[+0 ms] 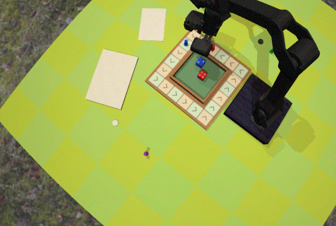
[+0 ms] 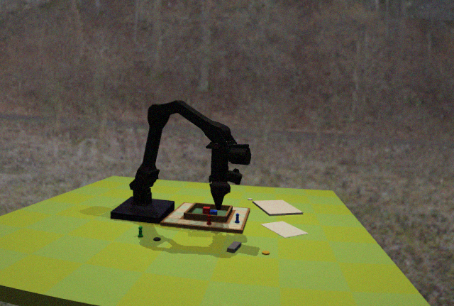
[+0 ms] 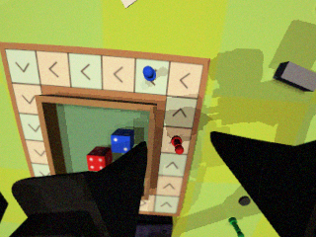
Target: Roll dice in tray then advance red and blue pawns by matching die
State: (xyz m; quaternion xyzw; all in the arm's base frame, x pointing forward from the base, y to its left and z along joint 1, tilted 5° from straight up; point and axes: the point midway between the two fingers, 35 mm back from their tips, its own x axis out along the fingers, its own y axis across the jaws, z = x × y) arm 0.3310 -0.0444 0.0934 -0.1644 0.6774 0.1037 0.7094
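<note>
The square board has arrow squares around a green tray. The blue die and the red die lie in the tray. The red pawn stands upright on a side square, two squares from the corner. The blue pawn stands next to that corner on the adjoining side. My gripper is open just above the red pawn, with its fingers apart on either side and clear of it.
Two cream cards lie left of the board. A white disc, a purple pawn, a green pawn, a black disc, a grey block and an orange disc lie around. The arm's base adjoins the board.
</note>
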